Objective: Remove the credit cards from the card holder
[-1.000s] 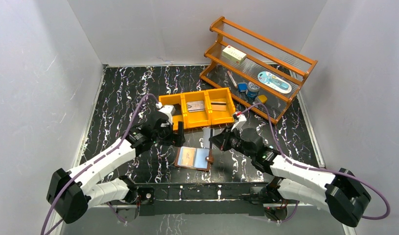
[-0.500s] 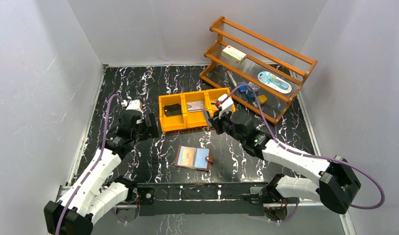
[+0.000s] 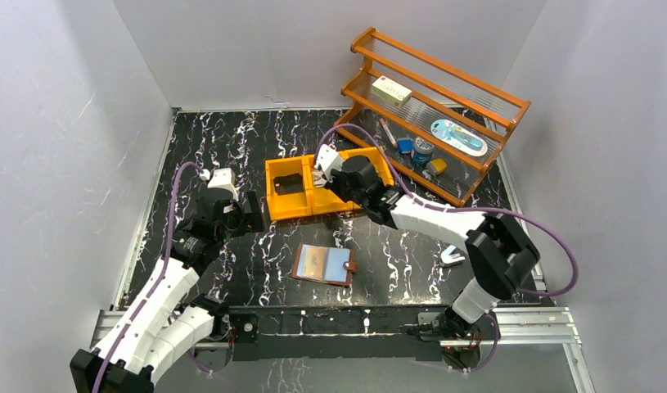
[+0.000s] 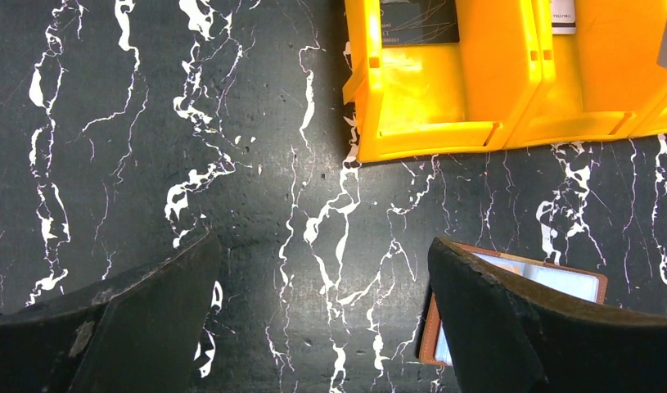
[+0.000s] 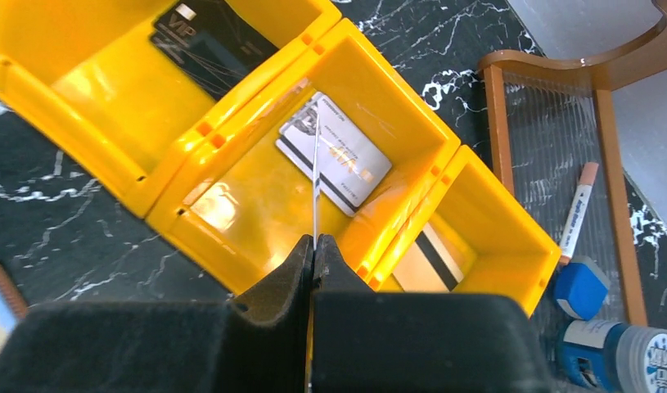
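Observation:
The brown card holder (image 3: 323,264) lies open on the black marble table, its pale sleeves facing up; its corner shows in the left wrist view (image 4: 559,282). My right gripper (image 5: 315,240) is shut on a thin credit card (image 5: 316,180) seen edge-on, hanging over the middle compartment of the orange bin (image 5: 248,94). A silvery card with a black stripe (image 5: 334,153) lies in that compartment. A dark card (image 5: 211,37) lies in the left compartment and a striped one (image 5: 428,260) in the right. My left gripper (image 4: 326,246) stands open over bare table, left of the bin (image 3: 293,209).
A wooden rack (image 3: 432,106) with a box, a marker and a blue bottle stands at the back right, close behind the bin. A white-and-blue piece (image 3: 452,259) lies on the table at the right. White walls close in both sides.
The right arm carried the card from above the card holder up to the bin's middle compartment. The left arm drew back to the left, away from the bin, and its jaws widened.

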Action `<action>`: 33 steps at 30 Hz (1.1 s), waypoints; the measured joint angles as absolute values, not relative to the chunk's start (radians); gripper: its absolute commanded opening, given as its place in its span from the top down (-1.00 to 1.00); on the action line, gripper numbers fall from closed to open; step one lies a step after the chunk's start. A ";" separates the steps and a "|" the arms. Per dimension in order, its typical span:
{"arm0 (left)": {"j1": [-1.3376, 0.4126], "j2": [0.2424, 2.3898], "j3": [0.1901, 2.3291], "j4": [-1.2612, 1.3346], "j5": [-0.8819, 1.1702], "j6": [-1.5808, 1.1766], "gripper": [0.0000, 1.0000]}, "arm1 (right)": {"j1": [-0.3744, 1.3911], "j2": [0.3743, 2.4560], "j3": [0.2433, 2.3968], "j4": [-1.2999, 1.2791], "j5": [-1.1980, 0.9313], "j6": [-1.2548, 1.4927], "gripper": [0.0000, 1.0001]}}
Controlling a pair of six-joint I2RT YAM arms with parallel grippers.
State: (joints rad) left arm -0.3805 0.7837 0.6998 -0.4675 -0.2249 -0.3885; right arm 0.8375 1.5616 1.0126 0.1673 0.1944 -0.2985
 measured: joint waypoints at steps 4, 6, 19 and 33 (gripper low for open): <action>-0.381 0.793 0.700 -0.464 -0.225 -0.379 -0.97 | 0.820 1.647 1.082 0.146 0.199 -0.377 1.00; -0.381 0.799 0.700 -0.464 -0.225 -0.376 -0.97 | 0.806 1.683 1.114 0.122 0.195 -0.420 1.00; -0.381 0.825 0.700 -0.460 -0.221 -0.358 -0.97 | 0.772 1.951 1.354 0.038 0.143 -0.657 1.00; -0.381 0.833 0.700 -0.458 -0.220 -0.350 -0.97 | 0.772 2.068 1.407 0.048 0.164 -0.850 1.00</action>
